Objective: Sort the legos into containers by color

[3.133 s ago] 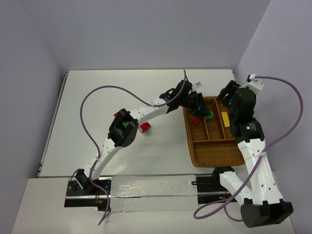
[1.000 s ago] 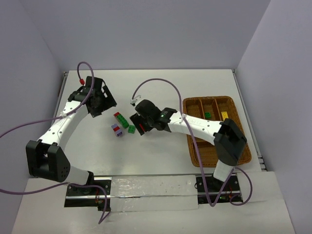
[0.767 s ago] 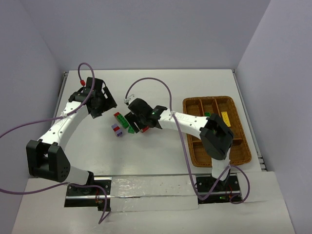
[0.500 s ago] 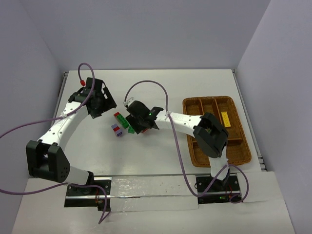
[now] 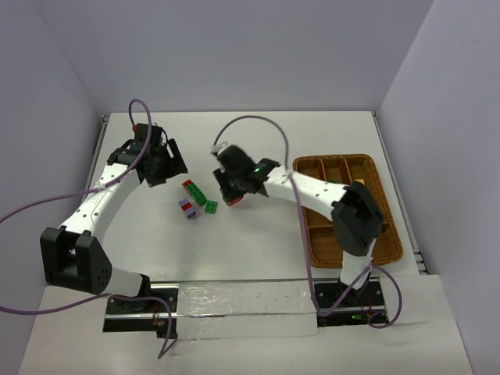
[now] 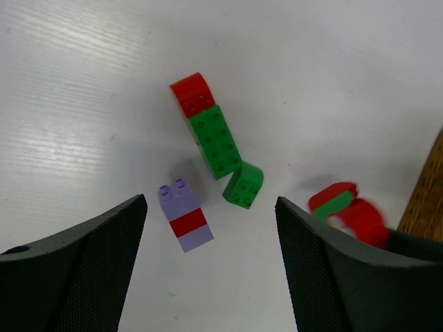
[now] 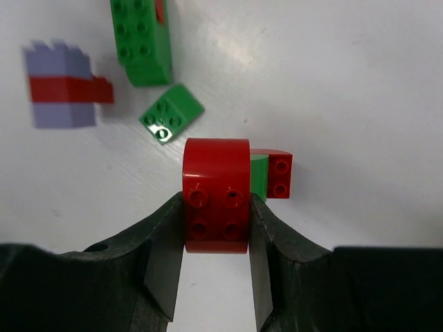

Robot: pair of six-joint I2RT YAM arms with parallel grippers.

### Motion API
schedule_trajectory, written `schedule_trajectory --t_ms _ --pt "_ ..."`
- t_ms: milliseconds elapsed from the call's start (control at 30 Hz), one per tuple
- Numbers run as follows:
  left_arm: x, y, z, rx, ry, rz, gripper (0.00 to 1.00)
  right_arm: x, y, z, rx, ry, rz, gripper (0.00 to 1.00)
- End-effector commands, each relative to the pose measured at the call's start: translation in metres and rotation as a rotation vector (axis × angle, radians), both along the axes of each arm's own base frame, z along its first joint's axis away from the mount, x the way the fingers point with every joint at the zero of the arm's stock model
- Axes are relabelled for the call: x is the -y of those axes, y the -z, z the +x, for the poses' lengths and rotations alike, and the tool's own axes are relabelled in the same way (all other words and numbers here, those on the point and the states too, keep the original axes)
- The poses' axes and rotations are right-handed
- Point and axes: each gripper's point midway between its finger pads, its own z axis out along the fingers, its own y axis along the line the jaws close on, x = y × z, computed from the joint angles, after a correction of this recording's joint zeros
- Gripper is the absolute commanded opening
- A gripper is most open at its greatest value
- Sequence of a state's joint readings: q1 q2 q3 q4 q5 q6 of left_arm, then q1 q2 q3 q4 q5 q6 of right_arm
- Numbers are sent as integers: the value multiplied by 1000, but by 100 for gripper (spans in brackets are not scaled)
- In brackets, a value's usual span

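Midway across the table: right gripper, jaws closed onto a red brick across its narrow sides. I read this as a firm hold.
Held piece: the red brick carries a green layer and a smaller red piece behind it. It is clear of the table.
Left gripper: jaws wide apart, holding nothing, hovering at the far-left side of the loose pieces.
Loose legos: red-and-green bar, small green brick and purple-and-red stack, close together on the table between my two grippers.
Tray: on the right side of the table, well apart from the held brick, its long axis running away from the arm bases.
Deciding relation: the tray lies to the right of the right gripper, and the right arm is much the nearer one. I judge the carry goes rightward over the tray's left rim.
Caution: the held piece is mixed in colour, so I expect it may need separating before it suits one compartment.
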State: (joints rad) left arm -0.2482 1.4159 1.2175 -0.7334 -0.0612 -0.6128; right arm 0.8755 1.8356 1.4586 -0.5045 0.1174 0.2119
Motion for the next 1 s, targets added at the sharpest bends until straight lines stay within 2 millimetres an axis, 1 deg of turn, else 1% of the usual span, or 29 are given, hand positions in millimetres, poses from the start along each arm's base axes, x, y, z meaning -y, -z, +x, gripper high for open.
schedule_trajectory --t_ms 0,33,67,167,233,300,367,400,467,567,633,800,967 --pt "27 -42 8 154 197 -90 82 29 -105 28 -47 85 360 0" --pt "33 -47 6 177 244 -108 82 36 -110 27 -91 86 407 0" --pt "43 -49 3 196 300 -138 82 47 -113 30 -131 110 444 0" --pt "76 -58 -11 251 494 -221 81 62 -121 29 -227 108 549 0" --pt "97 -63 -20 308 608 -232 79 70 -122 29 -276 117 593 0" --pt "116 -71 -26 366 699 -199 80 73 -120 26 -314 119 617 0" --pt "131 -75 -31 406 756 -163 81 76 -120 25 -329 123 629 0" --pt "140 -80 -33 427 791 -157 84 76 -120 21 -348 115 641 0" --pt "155 -83 -38 444 860 -182 84 76 -120 18 -365 102 659 0" --pt "171 -85 -47 453 950 -234 83 73 -124 13 -396 61 691 0" --pt "178 -85 -51 465 988 -244 83 69 -128 8 -415 24 719 0" --pt "183 -81 -57 494 1037 -227 83 61 -135 -2 -469 -61 765 0" --pt "186 -92 -61 574 1045 -223 83 60 -140 -3 -468 -80 774 0"
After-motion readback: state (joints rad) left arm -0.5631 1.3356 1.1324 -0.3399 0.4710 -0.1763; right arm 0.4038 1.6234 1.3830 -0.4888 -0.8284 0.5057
